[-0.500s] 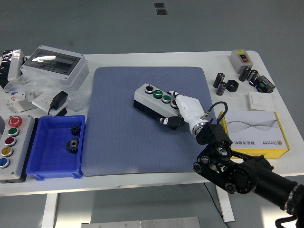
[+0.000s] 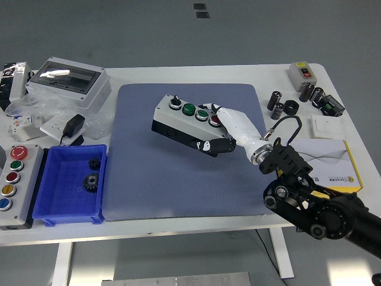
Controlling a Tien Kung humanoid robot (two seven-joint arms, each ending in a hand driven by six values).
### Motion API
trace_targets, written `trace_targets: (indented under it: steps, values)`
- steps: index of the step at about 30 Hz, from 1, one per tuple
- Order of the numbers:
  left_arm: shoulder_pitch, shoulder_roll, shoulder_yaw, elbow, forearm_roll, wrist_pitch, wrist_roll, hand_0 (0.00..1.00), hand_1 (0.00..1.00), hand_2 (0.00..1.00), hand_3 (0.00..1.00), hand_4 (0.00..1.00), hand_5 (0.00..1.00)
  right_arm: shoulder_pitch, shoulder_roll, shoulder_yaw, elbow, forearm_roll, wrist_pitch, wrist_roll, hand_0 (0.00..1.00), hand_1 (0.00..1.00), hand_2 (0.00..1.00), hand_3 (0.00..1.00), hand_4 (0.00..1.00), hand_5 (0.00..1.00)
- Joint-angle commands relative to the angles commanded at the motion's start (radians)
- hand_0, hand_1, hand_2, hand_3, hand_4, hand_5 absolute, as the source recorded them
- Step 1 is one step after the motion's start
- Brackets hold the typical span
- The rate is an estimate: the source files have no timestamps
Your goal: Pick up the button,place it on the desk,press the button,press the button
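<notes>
The button box (image 2: 178, 118) is white on top with a black underside. It carries a black knob, two green buttons and a red button in a row. It is over the middle of the blue mat (image 2: 149, 173), tilted, and looks raised off it. My right hand (image 2: 209, 126) is shut on the box's right end, with fingers over the top by the red button and the thumb (image 2: 205, 145) under the front edge. The left arm is out of view.
A blue bin (image 2: 59, 199) holding two gears stands at the left, beside a grey panel (image 2: 15, 179) of coloured buttons. A yellow and white carton (image 2: 324, 164) lies by my right forearm. A grey enclosure (image 2: 68, 80), small black cylinders (image 2: 283, 104) and a switch box (image 2: 302, 72) line the back.
My right hand has carried the button box left and toward the back of the mat. The forearm has risen a little.
</notes>
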Motion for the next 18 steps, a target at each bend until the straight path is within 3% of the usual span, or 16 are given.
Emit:
trace_targets:
  steps: [4,11,12,17,18]
  values:
    - [-0.001,-0.001,-0.005,0.000,0.008,0.001,-0.001,0.626,0.551,0.530,0.599,0.625,0.195,-0.009,-0.055,-0.045,0.054,0.068,0.059,0.094,0.110,0.292,0.336,0.430,0.173,0.002]
    - [0.000,-0.006,-0.011,0.000,0.019,0.001,0.002,0.626,0.552,0.530,0.598,0.625,0.197,-0.012,-0.036,-0.097,-0.009,-0.079,-0.062,0.192,0.128,0.303,0.333,0.420,0.173,0.002]
    - [-0.001,-0.006,-0.011,0.000,0.020,0.000,0.001,0.626,0.552,0.530,0.598,0.626,0.198,-0.010,-0.030,-0.103,-0.026,-0.104,-0.081,0.198,0.203,0.341,0.374,0.468,0.273,0.002]
    - [-0.004,-0.006,-0.010,0.000,0.020,0.000,0.000,0.626,0.552,0.530,0.598,0.626,0.198,0.000,-0.013,-0.127,-0.087,-0.211,-0.120,0.210,0.203,0.341,0.374,0.468,0.273,0.002]
    - [-0.004,-0.006,-0.010,0.000,0.020,0.000,0.000,0.626,0.551,0.530,0.597,0.626,0.198,0.002,-0.011,-0.130,-0.092,-0.221,-0.120,0.210,0.318,0.429,0.420,0.530,0.338,0.002]
